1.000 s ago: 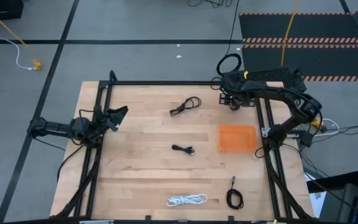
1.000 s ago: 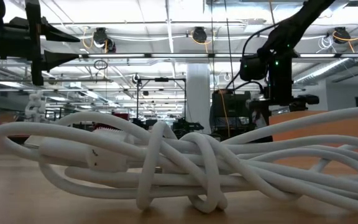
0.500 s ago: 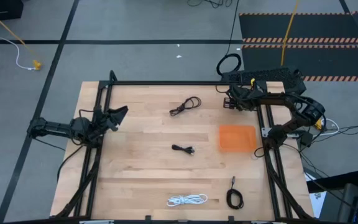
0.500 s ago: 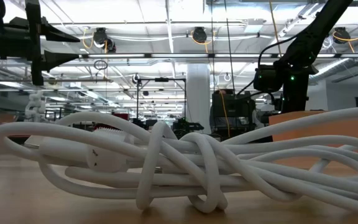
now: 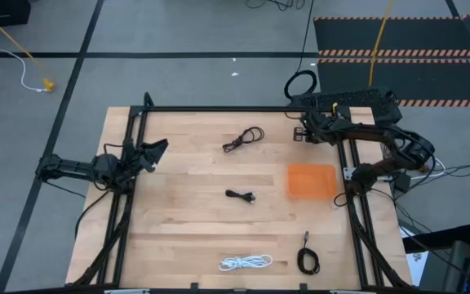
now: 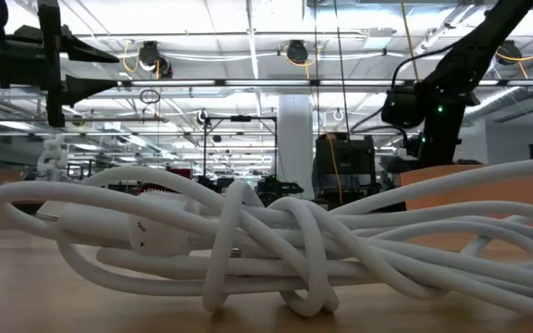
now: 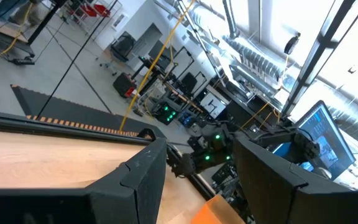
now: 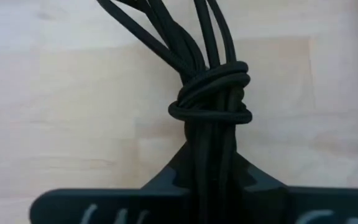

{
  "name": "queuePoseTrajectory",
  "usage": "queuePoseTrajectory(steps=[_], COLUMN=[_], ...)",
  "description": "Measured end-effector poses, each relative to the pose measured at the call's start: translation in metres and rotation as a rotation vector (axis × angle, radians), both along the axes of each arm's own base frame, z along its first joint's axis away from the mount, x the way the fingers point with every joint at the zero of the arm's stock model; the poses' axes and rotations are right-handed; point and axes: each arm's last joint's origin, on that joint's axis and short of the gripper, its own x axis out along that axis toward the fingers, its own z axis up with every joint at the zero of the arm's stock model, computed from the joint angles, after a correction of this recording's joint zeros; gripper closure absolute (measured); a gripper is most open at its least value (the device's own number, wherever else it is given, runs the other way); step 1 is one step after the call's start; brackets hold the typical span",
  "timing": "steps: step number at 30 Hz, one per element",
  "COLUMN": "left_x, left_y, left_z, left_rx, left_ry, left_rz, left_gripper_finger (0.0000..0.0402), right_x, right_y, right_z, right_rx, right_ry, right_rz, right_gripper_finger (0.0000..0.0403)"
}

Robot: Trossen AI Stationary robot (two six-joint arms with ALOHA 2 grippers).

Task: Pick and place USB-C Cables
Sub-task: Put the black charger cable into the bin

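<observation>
My right gripper (image 5: 307, 132) stands at the table's far right corner, beyond the orange tray (image 5: 312, 180), shut on a black USB-C cable (image 8: 211, 81) that is bundled and wrapped at its waist. Other USB-C cables lie loose on the wood: a black one (image 5: 243, 139) at the far middle, a small black one (image 5: 241, 196) in the middle, a white one (image 5: 246, 262) at the near edge, which fills the low view (image 6: 248, 250), and a black one (image 5: 308, 260) at the near right. My left gripper (image 5: 157, 149) waits open at the left edge. My right gripper pinches the black cable's bundled strands (image 8: 211, 149) between its two fingers, just behind the wrapped waist (image 8: 211, 102). The fingers come from above, pointing down, with the bundle running out along them. Whether the cable rests on the wood or hangs clear, I cannot tell.
A black frame rail (image 5: 219, 109) runs along the far edge, with uprights at both sides. A round black cord loop (image 5: 300, 83) and a yellow cord (image 5: 378, 41) lie off the table, beyond its far right corner. Bare wood lies between the cables.
My right arm has shifted a little toward the table's right edge while staying at the far right corner. The loose cables and the tray lie as before.
</observation>
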Motion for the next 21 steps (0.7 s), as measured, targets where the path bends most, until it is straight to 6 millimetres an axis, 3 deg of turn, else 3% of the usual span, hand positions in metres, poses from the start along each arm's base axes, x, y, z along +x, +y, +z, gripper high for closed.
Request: queuePoseTrajectory(steps=[4, 12, 21], left_x=[0.0, 0.0, 0.0], left_y=[0.0, 0.0, 0.0], left_z=[0.0, -0.002, -0.002], left_rx=[0.006, 0.205, 0.213], left_ry=[0.005, 0.168, 0.171], left_rz=[0.002, 0.056, 0.058], left_gripper_finger=[0.0211, 0.0211, 0.0211], right_x=[0.006, 0.025, 0.038], right_y=[0.002, 0.015, 0.059], right_z=[0.014, 0.049, 0.071], right_rx=[-0.064, -0.201, -0.071], right_ry=[-0.082, -0.319, -0.554], right_rz=[0.089, 0.367, 0.767], right_gripper_finger=[0.0388, 0.039, 0.039])
